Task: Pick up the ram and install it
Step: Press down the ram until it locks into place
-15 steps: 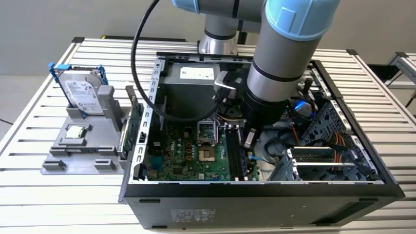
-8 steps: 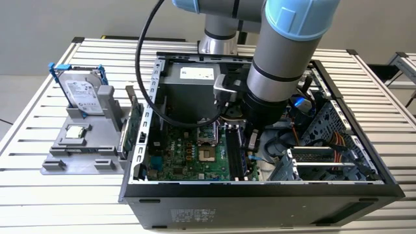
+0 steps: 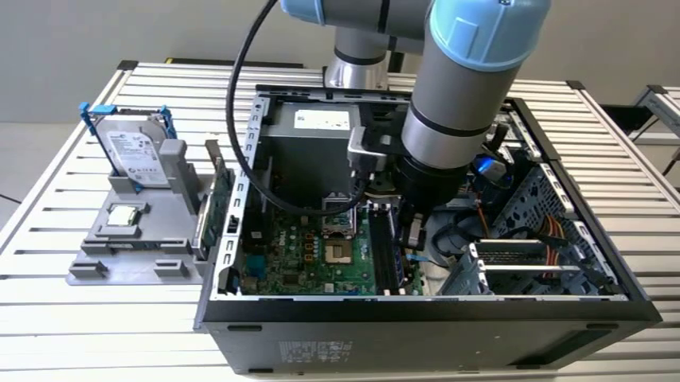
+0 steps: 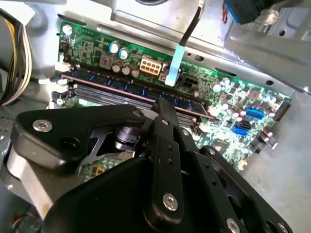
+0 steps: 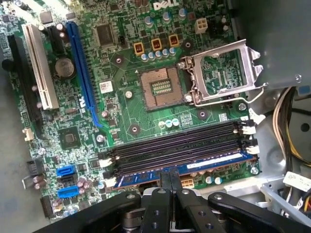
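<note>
The ram (image 5: 194, 165), a light, stiff, fragile stick best held by its long top edge, stands in the motherboard's (image 5: 146, 73) outermost slot (image 5: 160, 171), seemingly pinched between the closed fingers of the gripper (image 5: 170, 187).

Table (image 3: 95, 318), lower left of exterior view: ribbed bare metal slats, satin sheen. PC case (image 3: 425, 330): black painted sheet metal outside, dull grey steel inside. Arm (image 3: 467, 87): brushed grey metal w/ glossy light-blue plastic caps. Gripper (image 5: 170, 182): matt black, smooth, w/ shiny screw heads. Motherboard (image 5: 126, 102): glossy green board. Ram (image 5: 214, 162): dark-blue board, semi-gloss, sitting in black plastic slots (image 5: 175, 145). CPU socket frame (image 5: 223, 73), upper right of first wrist view: bright polished metal.
</note>
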Controlling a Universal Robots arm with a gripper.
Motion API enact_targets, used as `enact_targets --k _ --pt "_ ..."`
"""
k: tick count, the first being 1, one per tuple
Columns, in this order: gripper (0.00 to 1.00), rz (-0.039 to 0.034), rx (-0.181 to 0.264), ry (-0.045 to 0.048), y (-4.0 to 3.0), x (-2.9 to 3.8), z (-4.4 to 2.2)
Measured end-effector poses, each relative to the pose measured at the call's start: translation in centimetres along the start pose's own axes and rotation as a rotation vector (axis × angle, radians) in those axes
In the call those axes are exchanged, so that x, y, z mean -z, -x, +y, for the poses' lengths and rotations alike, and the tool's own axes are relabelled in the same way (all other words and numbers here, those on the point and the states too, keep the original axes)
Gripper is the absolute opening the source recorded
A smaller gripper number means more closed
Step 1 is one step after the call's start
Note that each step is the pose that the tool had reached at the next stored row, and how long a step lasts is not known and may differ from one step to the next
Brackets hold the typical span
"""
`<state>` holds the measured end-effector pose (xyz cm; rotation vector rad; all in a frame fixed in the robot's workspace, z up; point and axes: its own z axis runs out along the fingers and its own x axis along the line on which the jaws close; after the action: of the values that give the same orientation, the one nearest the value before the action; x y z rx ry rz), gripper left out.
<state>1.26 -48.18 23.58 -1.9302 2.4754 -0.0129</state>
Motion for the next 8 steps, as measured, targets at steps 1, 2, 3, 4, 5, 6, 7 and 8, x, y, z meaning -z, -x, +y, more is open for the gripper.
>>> enact_targets --k 1,2,3,4,5,6,7,8 --pt "0.0 -0.001 0.005 -0.0043 0.05 -0.18 0.12" --pt "0.0 -0.0024 0.009 -0.009 0.09 -0.35 0.26" --pt "0.0 -0.0041 0.014 -0.0146 0.12 -0.55 0.42" --pt "0.0 -0.005 0.017 -0.0182 0.14 -0.71 0.57" --pt "0.0 -0.0052 0.018 -0.0191 0.19 -0.89 0.68" --pt "0.0 -0.0052 0.018 -0.0192 0.23 -1.07 0.7" --pt "0.0 -0.004 0.019 -0.0192 0.23 -1.22 0.7" --pt "0.0 -0.0031 0.019 -0.0192 0.24 -1.38 0.7"
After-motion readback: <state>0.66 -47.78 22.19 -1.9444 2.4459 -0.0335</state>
